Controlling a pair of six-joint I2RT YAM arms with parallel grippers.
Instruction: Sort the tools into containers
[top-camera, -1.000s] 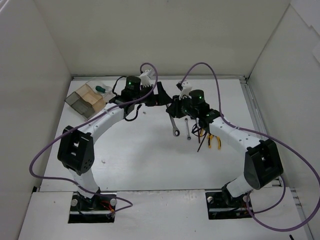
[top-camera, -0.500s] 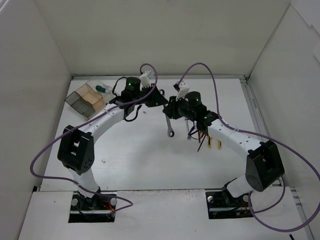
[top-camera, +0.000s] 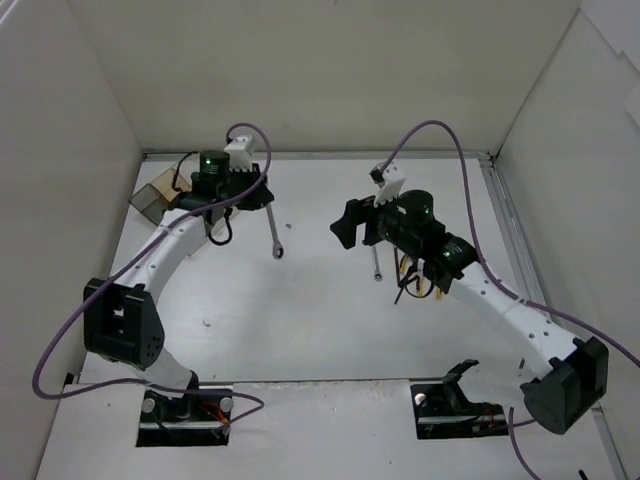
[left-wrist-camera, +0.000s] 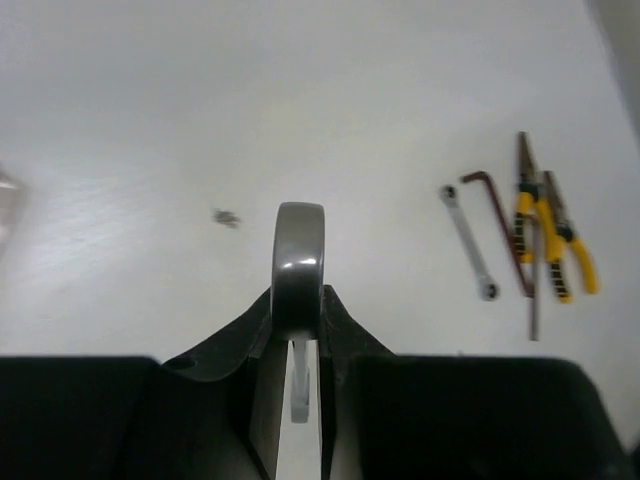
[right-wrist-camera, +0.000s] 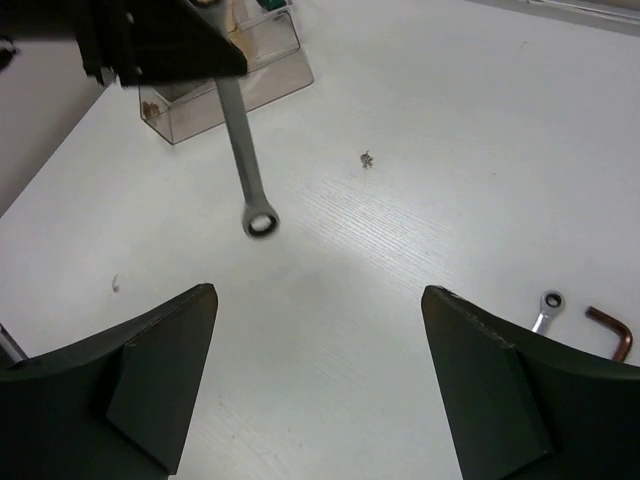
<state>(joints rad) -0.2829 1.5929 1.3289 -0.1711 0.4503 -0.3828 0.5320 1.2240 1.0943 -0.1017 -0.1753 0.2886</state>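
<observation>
We find the left gripper (top-camera: 262, 192) over the far left part of the table (top-camera: 300, 320), its fingers pinched on the shank of the large wrench (top-camera: 273, 228). The silver wrench hangs steeply from the grip with its ring end lowest. We cannot tell whether that end touches the surface. In the left wrist view the tool appears end-on, clamped between the two dark pads. The containers (top-camera: 150, 200) sit at the far left edge, just beside this gripper and largely covered by the left arm. The right wrist view shows one clear box of the cluster directly behind the hanging wrench. The right gripper (right-wrist-camera: 318, 300) is held above mid-table with its fingers spread wide and nothing between them. It faces the left gripper across a bare stretch of table. The remaining tools lie together on the right half, well apart from the containers. These are a small wrench (left-wrist-camera: 468, 240), a brown hex key (left-wrist-camera: 500, 235) just beside it, yellow-handled pliers (left-wrist-camera: 545, 235) and a thin rod (left-wrist-camera: 534, 300) lying against the pliers. A small dark speck (right-wrist-camera: 367, 158) rests on the table between the two groups.
</observation>
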